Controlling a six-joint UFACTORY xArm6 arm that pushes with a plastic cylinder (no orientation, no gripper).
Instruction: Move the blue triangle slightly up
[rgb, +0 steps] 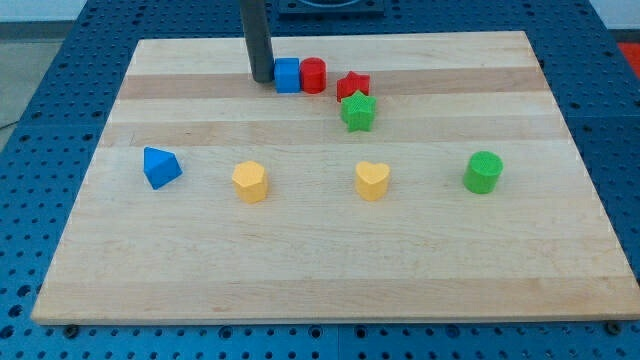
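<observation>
In the camera view, the dark rod stands upright at the far side of the wooden surface (330, 290), a little left of centre, and my tip (263, 79) rests just beside the left face of the blue cube (287, 76); there is no claw on this arm, so no opening to report. A red cylinder (313, 76) touches the cube's right side. Further right sit a red star (353, 86) and, just nearer, a green star (358, 111). The blue triangle (160, 167) lies well apart from the tip, near the left edge. To its right, in a row: yellow hexagon (250, 182), yellow heart (372, 181), green cylinder (484, 172).
</observation>
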